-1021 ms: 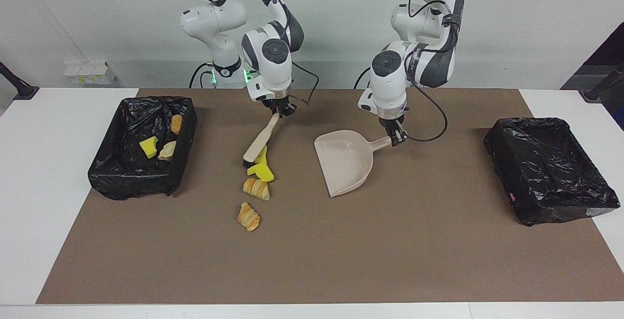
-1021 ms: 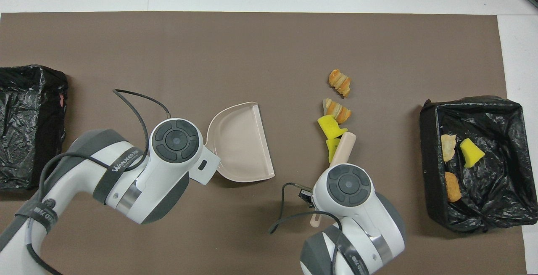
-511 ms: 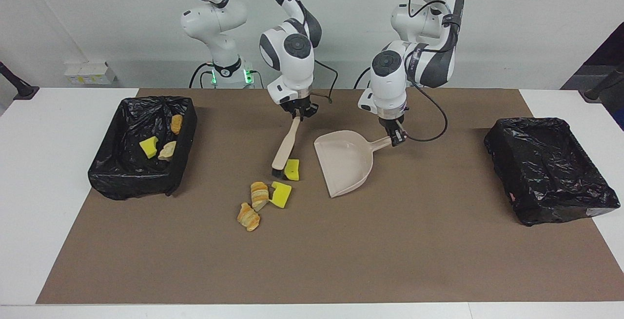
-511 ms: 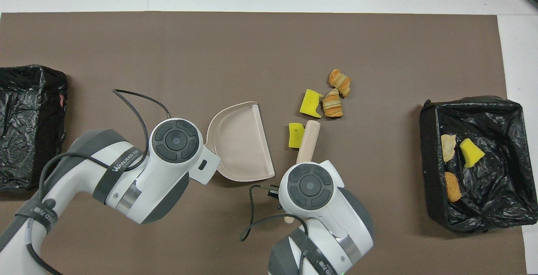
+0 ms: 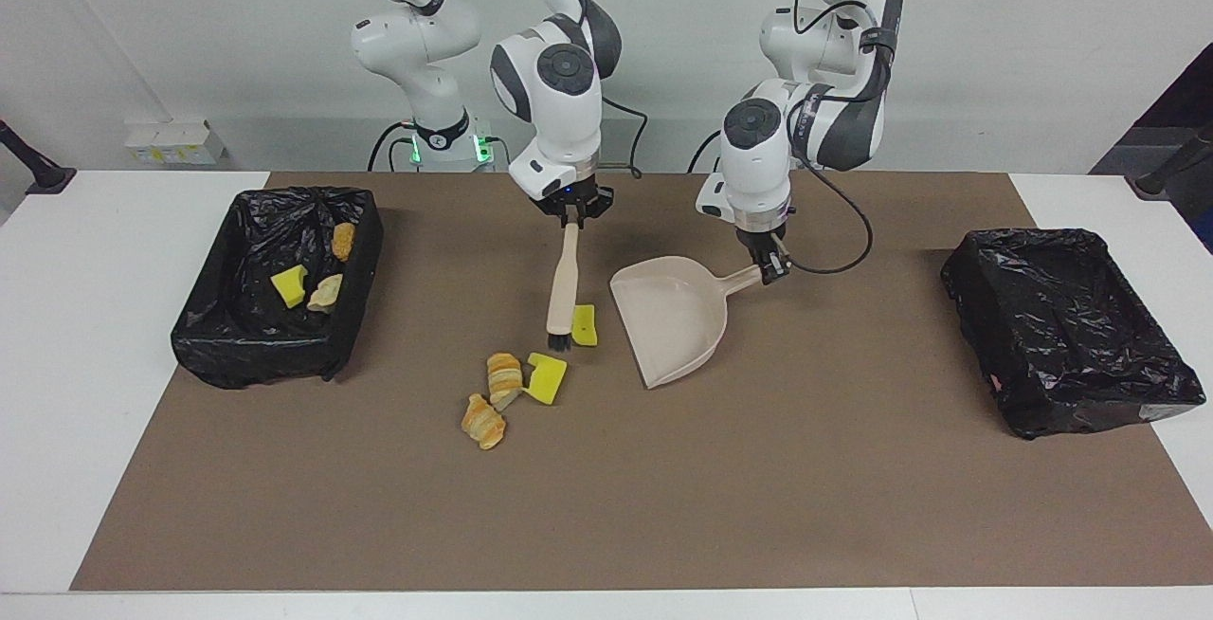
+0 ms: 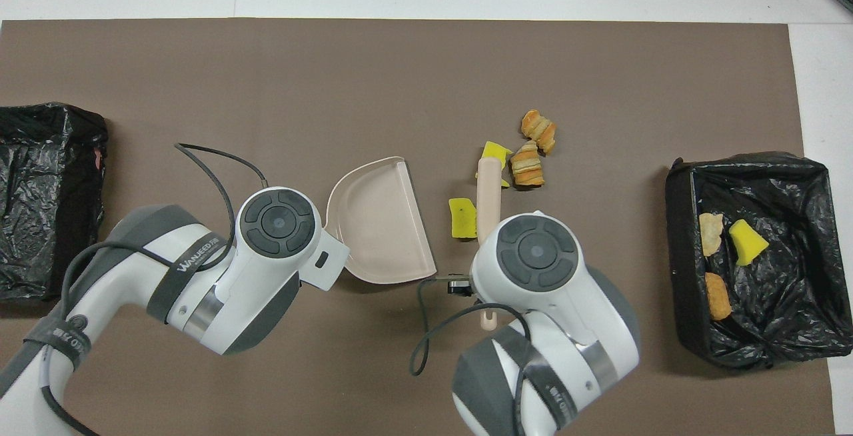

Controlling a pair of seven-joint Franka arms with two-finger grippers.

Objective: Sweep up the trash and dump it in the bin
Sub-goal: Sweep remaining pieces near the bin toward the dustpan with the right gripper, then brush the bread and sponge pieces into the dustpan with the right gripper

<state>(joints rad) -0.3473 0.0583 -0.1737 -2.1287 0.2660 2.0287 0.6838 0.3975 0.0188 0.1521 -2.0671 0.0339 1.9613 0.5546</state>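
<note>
We see 2 arms at work over the brown mat (image 5: 805, 506). The right gripper (image 5: 571, 214) has its fingers clamped on the top of the brush (image 5: 562, 286), which is held slanted with its dark bristles lifted off the mat. The left gripper (image 5: 769, 264) is clenched on the handle of the beige dustpan (image 5: 671, 317), whose pan lies flat on the mat with its open lip turned toward the right arm's end of the table.

In the facing view, 1 yellow sponge chunk (image 5: 585, 325) sits clear of the bristles at their 3 o'clock, between the brush and the dustpan's lip and apart from that lip. A second yellow chunk (image 5: 547, 377) lies at about 6 o'clock from the bristles, farther from the robots, and touches a tan croissant piece (image 5: 503, 379) at its 9 o'clock. Another croissant piece (image 5: 483, 421) lies just beside that one, at its 7 o'clock.

The bin with trash (image 5: 275, 283), lined with black plastic, stands at the right arm's end of the table; in it we count 1 yellow chunk (image 5: 289, 285) and 2 tan lumps (image 5: 327, 293). A second black-lined bin (image 5: 1066, 326) stands at the left arm's end.

In the overhead view, the brush (image 6: 488, 193) points to 12 o'clock from the right arm's wrist, with the dustpan (image 6: 380, 223) at its 9 o'clock.
</note>
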